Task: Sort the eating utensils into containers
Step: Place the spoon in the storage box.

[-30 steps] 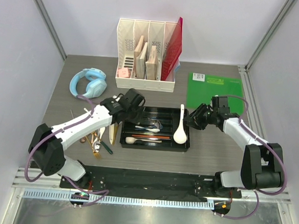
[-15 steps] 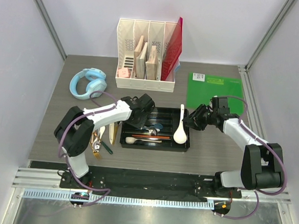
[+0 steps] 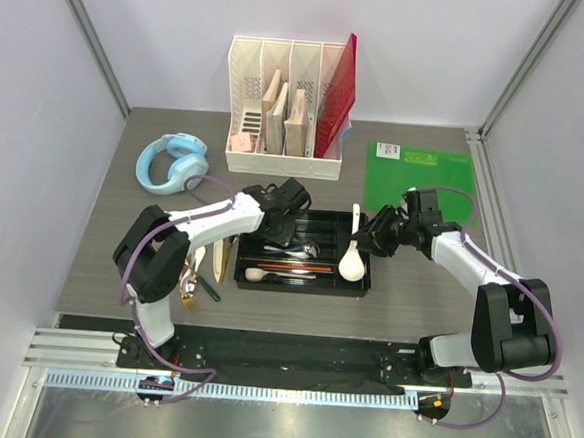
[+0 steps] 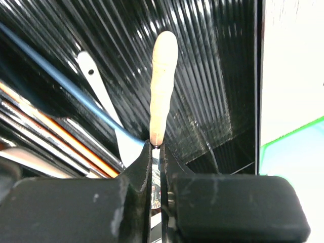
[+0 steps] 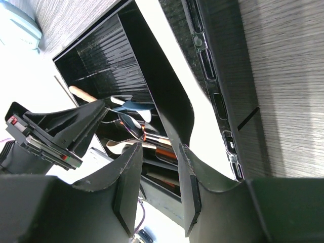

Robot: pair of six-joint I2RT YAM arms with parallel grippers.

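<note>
The left tool is nearly closed, its two fingers pinching the thin end of a pale wooden-handled utensil, which sticks straight out from the fingertips. It hangs over the ribbed floor of the black tray, above one of the long compartments toward the tray's far side. Just left of it in the wrist view lie a white flat handle, a blue handle and orange-brown chopsticks, all inside the tray.

The right tool has its fingers moderately apart with a clear gap between them. It sits low at the right end of the tray, just beside the white soup spoon, which lies in the rightmost compartment with its bowl toward the near edge.

A few more utensils lie loose on the table left of the tray. Farther back stand blue headphones, a white file organizer and a green mat.
</note>
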